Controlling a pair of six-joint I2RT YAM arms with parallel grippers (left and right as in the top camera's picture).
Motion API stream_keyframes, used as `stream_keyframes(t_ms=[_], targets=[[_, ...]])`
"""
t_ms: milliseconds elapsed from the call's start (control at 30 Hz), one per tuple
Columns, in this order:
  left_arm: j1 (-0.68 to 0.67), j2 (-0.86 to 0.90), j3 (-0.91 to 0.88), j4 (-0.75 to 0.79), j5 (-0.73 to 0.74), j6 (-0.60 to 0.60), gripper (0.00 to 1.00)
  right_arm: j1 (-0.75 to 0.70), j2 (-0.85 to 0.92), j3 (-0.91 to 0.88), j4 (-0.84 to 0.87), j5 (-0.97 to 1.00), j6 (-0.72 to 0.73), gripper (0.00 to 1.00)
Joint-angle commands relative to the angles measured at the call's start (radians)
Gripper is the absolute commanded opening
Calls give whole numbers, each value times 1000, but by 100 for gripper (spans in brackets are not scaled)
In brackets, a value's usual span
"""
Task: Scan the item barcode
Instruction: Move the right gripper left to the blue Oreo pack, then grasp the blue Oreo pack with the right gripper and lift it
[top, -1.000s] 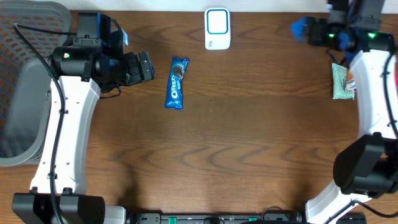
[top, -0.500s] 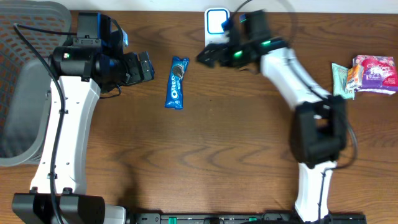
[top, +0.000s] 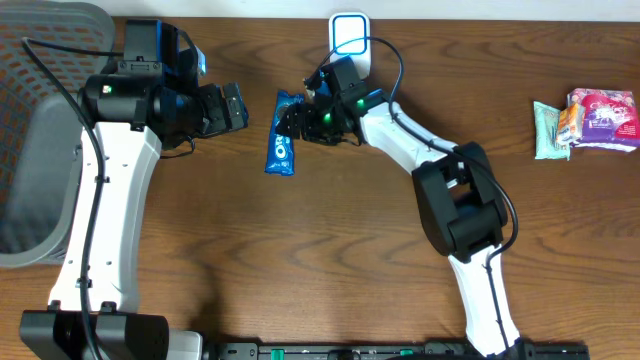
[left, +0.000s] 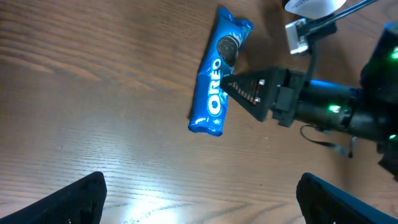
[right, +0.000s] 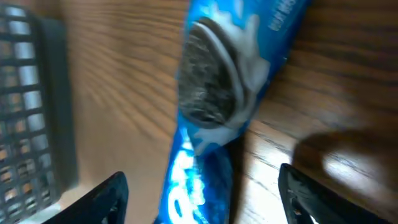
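Note:
A blue Oreo packet lies flat on the wooden table, left of centre at the back. My right gripper hovers over its upper end, open. In the right wrist view the packet runs between the two spread fingers without touching either. The white barcode scanner stands at the back edge, just behind the right arm. My left gripper stays open to the left of the packet, holding nothing. In the left wrist view the packet and the right fingertip sit well ahead of it.
A grey mesh basket stands at the far left. Other snack packets lie at the back right. A black cable runs along the right arm.
My right arm has swung from the back right corner across the table to the Oreo packet and now straddles its upper end. The left arm has not moved.

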Motion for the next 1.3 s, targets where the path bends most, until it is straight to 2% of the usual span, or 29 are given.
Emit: stream_keyframes(t_ms=[0,267,367,467,600,800,933,1100,1267], targets=[[2,2,-3,0,-10,13,98,41,6,3,-10,154,86,69],[2,2,-3,0,-10,13,98,132,11,3,0,357,157,70],[2,2,-3,0,-10,13,98,150,13,3,4,402,191,63],[2,2,-3,0,-10,13,98,155,18,3,23,414,195,46],[2,2,-3,0,-10,13,97,150,24,3,39,414,194,2],[2,2,-3,0,-10,13,98,124,13,8,39,370,132,1],[2,2,-3,0,-10,13,98,66,-37,10,39,187,123,1],[2,2,-3,0,-10,13,98,-24,-136,10,36,-38,196,1],[2,2,-3,0,-10,13,98,-77,-221,10,35,-137,211,2]])
